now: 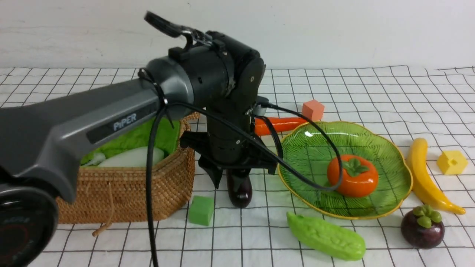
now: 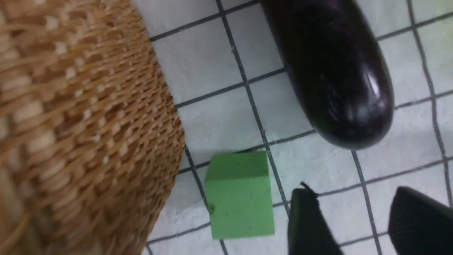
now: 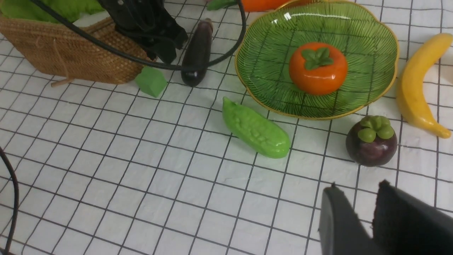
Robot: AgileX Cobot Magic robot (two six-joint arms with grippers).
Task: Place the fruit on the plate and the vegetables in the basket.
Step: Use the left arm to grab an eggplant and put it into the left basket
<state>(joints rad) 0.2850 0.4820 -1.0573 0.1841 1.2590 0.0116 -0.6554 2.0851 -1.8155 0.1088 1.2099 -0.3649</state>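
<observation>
Between basket (image 1: 148,196) and plate (image 1: 308,148), the left end effector (image 2: 354,209), jaws parted and empty, hovers by the eggplant (image 2: 332,71); the next move is likely to lower and grasp it.

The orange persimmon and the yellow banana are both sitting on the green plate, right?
Not quite. Only the persimmon sits on the plate. The banana lies beside it on the tablecloth, as the front view shows.

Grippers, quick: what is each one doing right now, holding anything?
Left gripper: open, holding nothing, close to the eggplant.
Right gripper: slightly open, holding nothing.
</observation>
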